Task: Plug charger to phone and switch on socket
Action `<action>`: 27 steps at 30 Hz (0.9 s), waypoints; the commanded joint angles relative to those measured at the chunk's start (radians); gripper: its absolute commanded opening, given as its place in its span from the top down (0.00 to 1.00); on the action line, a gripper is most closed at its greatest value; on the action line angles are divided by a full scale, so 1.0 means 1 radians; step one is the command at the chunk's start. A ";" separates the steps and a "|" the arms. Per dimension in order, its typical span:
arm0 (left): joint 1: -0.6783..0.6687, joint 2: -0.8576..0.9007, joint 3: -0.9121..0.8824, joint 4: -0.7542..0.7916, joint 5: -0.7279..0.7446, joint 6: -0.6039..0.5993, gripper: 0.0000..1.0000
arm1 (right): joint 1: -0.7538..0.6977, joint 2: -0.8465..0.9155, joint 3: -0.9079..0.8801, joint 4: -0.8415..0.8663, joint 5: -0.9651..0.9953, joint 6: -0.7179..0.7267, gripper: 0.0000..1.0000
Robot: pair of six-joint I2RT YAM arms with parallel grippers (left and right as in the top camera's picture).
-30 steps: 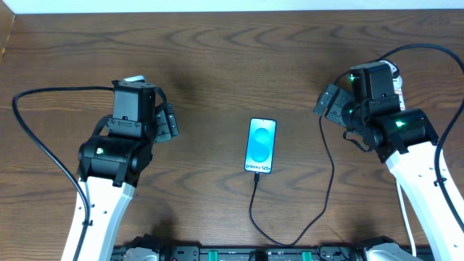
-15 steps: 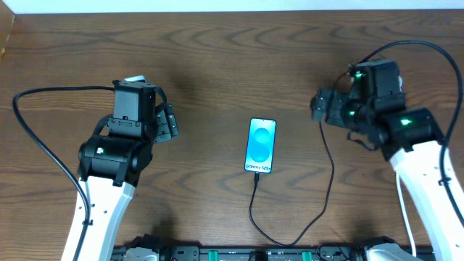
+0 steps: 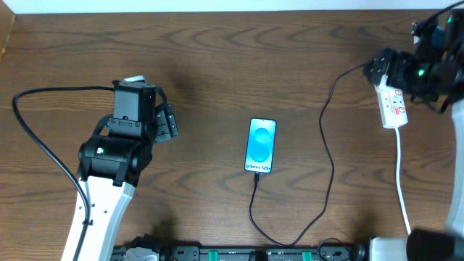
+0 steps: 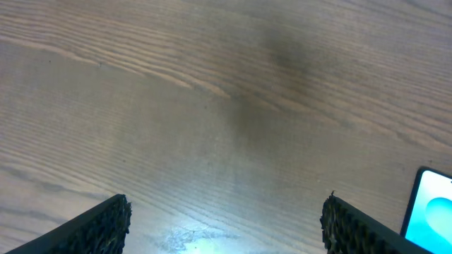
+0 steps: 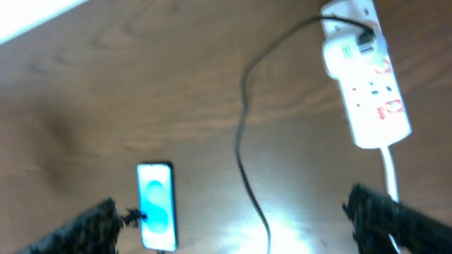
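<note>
The phone (image 3: 261, 145) lies flat mid-table with its blue screen lit, and it also shows in the right wrist view as the phone (image 5: 155, 204). The charger cable (image 3: 330, 152) runs from the phone's bottom edge, loops toward the front and climbs to a white plug (image 5: 342, 53) seated in the socket (image 3: 394, 109). That white socket (image 5: 367, 85) has red marks; blur hides the state of its switch. My right gripper (image 3: 378, 67) hangs open high above the socket's far end, holding nothing. My left gripper (image 3: 170, 123) is open over bare wood left of the phone.
The socket's white cord (image 3: 400, 181) runs toward the front right edge. My left arm's black cable (image 3: 36, 138) arcs across the left side. The left wrist view catches only a corner of the phone (image 4: 431, 212) at its right edge.
My right arm has swung back and to the right, uncovering the socket and its plug. The left arm, phone and cable have not moved.
</note>
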State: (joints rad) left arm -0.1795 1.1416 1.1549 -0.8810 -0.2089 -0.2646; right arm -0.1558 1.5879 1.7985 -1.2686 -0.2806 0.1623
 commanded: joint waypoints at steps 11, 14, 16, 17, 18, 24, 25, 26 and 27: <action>-0.001 -0.001 0.010 -0.001 -0.013 0.006 0.14 | -0.163 0.392 0.205 -0.061 -0.018 -0.295 0.01; -0.001 -0.001 0.010 -0.001 -0.013 0.006 0.14 | -0.177 0.447 0.204 -0.059 -0.018 -0.384 0.01; -0.001 0.000 0.010 -0.001 -0.013 0.006 0.14 | -0.179 0.485 0.204 -0.058 -0.017 -0.428 0.01; -0.001 -0.001 0.010 -0.001 -0.013 0.006 0.14 | -0.179 0.499 0.204 -0.054 -0.016 -0.433 0.01; -0.001 -0.001 0.010 -0.001 -0.013 0.006 0.14 | -0.179 0.515 0.204 -0.043 -0.008 -0.433 0.01; -0.001 -0.001 0.010 -0.001 -0.013 0.006 0.14 | -0.179 0.595 0.204 0.011 0.050 -0.432 0.01; -0.001 -0.001 0.010 -0.001 -0.013 0.006 0.14 | -0.179 0.606 0.204 0.021 0.050 -0.428 0.01; -0.001 -0.001 0.010 -0.001 -0.013 0.006 0.14 | -0.179 0.618 0.204 0.034 0.050 -0.425 0.01; -0.001 -0.001 0.010 -0.001 -0.013 0.006 0.14 | -0.179 0.627 0.204 0.046 0.050 -0.425 0.01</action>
State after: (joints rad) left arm -0.1795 1.1419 1.1549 -0.8818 -0.2092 -0.2646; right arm -0.3317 2.1841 1.9816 -1.2423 -0.2497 -0.2436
